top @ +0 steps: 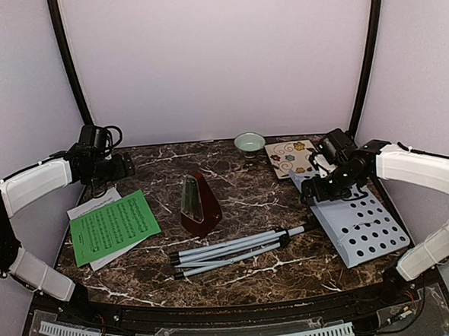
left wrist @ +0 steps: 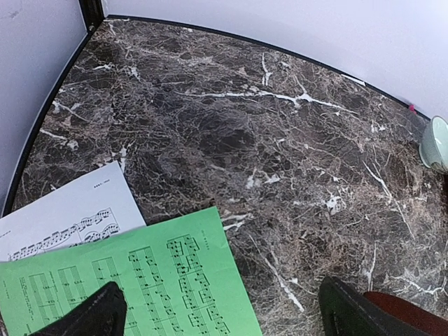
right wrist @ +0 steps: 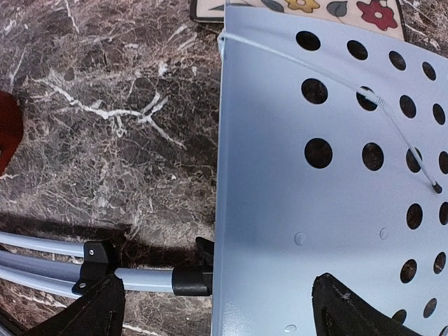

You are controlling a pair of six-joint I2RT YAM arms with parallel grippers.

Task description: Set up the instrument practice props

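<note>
Music-stand desk (top: 363,224): lying flat at the right of the marble table (top: 249,193), perforated face up, not yet standing. Its far edge seems to be overlapping the near edge of the flower-patterned tile (top: 292,157). The tripod legs (top: 229,251) are lying folded together, running left from the desk's left edge toward the middle of the table. A dark collar is joining them to the desk.

I am hovering my right gripper (right wrist: 213,283) over that junction. The jaws are standing wide and gripping nothing. One fingertip is sitting over the leg tube and the other over the desk's face, so the desk's left edge and the collar are lying between them. Whether either is touching, I cannot tell. Judgement: I am lining up here because the collar looks like the stiffest place to lift desk and legs as one piece. The thin sheet edge alone would probably flex or slip.

Metronome (top: 198,205): standing upright mid-table, just beyond the legs and apart from them. The green music sheet (top: 115,226) is lying on top of a white music sheet (top: 90,207) at the left.

My left gripper (left wrist: 220,294) is hanging near the sheets' far edge, jaws fully apart and empty. I judge it is waiting where it can take the paper once the stand is up. The pale-green bowl (top: 249,142) is sitting at the far edge, not involved.
</note>
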